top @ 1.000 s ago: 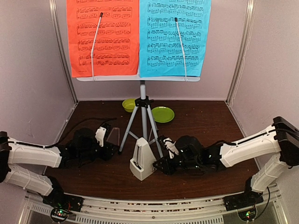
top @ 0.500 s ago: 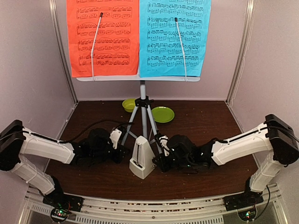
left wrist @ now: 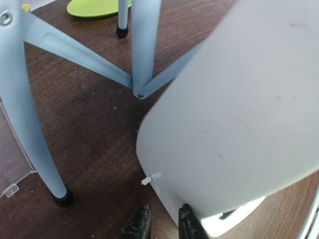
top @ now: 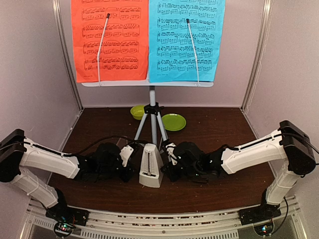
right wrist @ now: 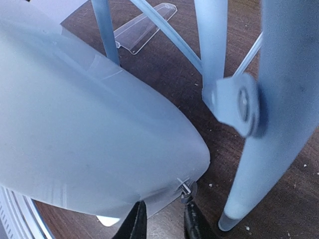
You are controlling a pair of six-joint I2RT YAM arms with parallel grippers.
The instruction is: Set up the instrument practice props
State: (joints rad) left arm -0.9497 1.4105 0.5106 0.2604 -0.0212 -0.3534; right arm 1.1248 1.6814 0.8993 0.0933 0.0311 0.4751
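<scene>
Left arm (top: 50,160): low, stretched from left edge to centre
Right arm (top: 249,152): low, stretched from right edge to centre
Left gripper (left wrist: 163,226): narrowly parted
Right gripper (right wrist: 162,224): narrowly parted

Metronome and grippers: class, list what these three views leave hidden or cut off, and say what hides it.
- Left gripper, left wrist view: fingers cut by the bottom edge; a grip on the metronome cannot be confirmed.
- Right gripper, right wrist view: likewise cut by the bottom edge.
- Top view: both fingertip pairs hidden beneath the dark wrists.
- Red sheet and blue sheet, top view: tops cut by the upper edge.
</scene>
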